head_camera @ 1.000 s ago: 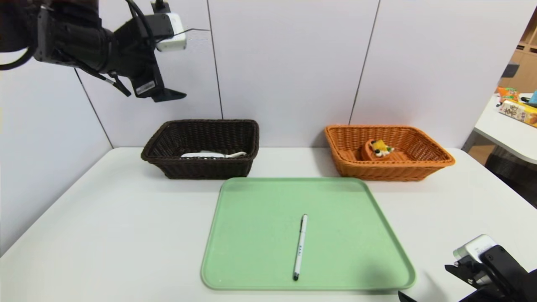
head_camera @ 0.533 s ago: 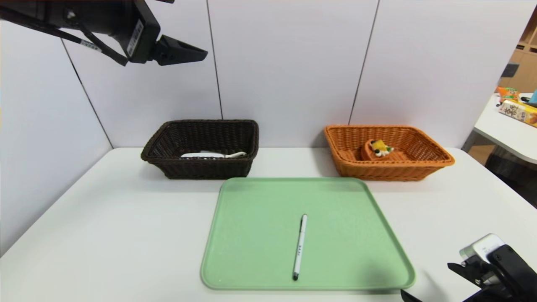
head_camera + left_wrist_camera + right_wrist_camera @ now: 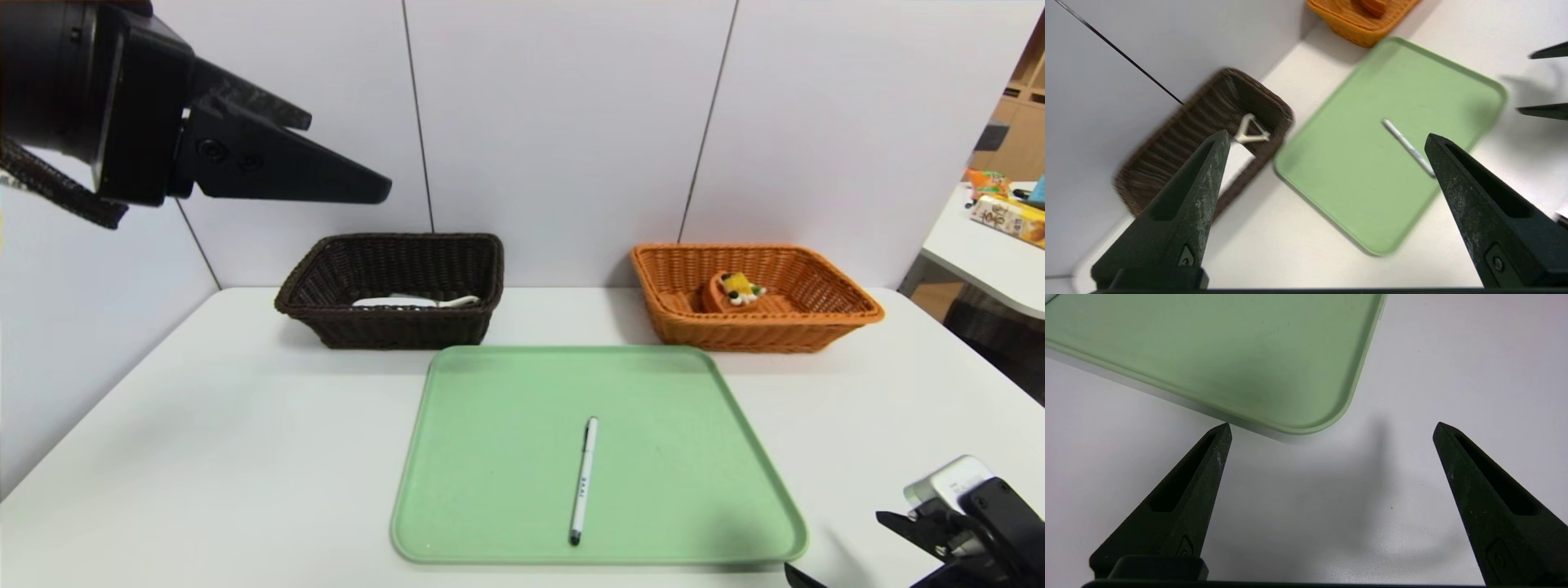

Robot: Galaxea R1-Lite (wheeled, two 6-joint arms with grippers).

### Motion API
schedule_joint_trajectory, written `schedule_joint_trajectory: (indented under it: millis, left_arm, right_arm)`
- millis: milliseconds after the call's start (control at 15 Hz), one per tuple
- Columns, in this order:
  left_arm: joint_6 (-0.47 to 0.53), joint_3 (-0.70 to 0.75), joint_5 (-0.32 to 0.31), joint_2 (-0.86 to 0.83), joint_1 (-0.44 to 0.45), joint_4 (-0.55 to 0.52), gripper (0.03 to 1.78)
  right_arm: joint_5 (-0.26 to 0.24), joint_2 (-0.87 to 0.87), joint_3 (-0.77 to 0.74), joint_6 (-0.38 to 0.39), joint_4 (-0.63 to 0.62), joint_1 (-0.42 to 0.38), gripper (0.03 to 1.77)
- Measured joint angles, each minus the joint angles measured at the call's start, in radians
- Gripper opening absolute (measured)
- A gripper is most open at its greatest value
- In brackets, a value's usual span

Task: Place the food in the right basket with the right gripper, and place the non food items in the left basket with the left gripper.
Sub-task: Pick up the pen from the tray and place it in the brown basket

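Since the earlier head views the left arm has swung up and toward the camera, so the left gripper (image 3: 1327, 139) now looms large high at the left, well above the table (image 3: 204, 457) and clear of the dark left basket (image 3: 392, 327); its fingers (image 3: 1204, 171) stand spread wide with nothing between them. Nothing else on the table has shifted, and the right gripper (image 3: 1331, 428) has barely moved: it sits parked low at the near right corner of the table, just beside the corner of the pale green tray (image 3: 490, 539), its fingers likewise spread and empty. I judge this to mean that the left arm has finished a drop into its basket and is turning toward the one item left to sort. Going by size, the left basket is dark brown wicker with flared sides and holds a flat white case (image 3: 384, 301) with the white Y-shaped peeler (image 3: 1251, 131) lying against it. The right basket (image 3: 759, 335), orange-tan wicker with a wide rim, stands well apart at the far right and already holds the food (image 3: 739, 290), a small tart wedge with yellow fruit, white dots and dark berries. The pen (image 3: 584, 480), slim and white with a dark tip toward the robot, lies alone near the middle of the tray, running roughly front to back; being thin and flat on the surface, it likely calls for a careful low pinch across its barrel.
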Motion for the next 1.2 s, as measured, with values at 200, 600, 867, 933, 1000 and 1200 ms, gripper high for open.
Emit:
schedule_joint_trajectory:
  millis: [200,600,867,933,1000,1200]
  left_arm:
    - [-0.215,0.072,0.122,-0.029,-0.131,0.029,1.69]
    - [-0.58,0.188,0.26,-0.003,-0.33,0.051,1.69]
    - [-0.732,0.246,0.261,0.078,-0.372,0.043,1.69]
    - [-0.757,0.255,0.26,0.101,-0.378,0.043,1.69]
    - [-0.784,0.26,0.26,0.126,-0.381,0.042,1.69]
    - [-0.857,0.269,0.24,0.207,-0.39,0.041,1.69]
  right_arm:
    - [0.0,-0.007,0.0,-0.001,0.0,0.0,1.7]
    - [-0.003,-0.023,-0.002,-0.003,0.001,-0.002,1.7]
    - [-0.006,-0.027,-0.01,-0.005,-0.003,-0.003,1.7]
    - [-0.012,-0.027,-0.013,-0.005,-0.002,-0.003,1.7]
    - [-0.017,-0.027,-0.016,-0.008,-0.002,-0.003,1.7]
    - [-0.023,-0.03,-0.023,-0.019,-0.007,-0.005,1.7]
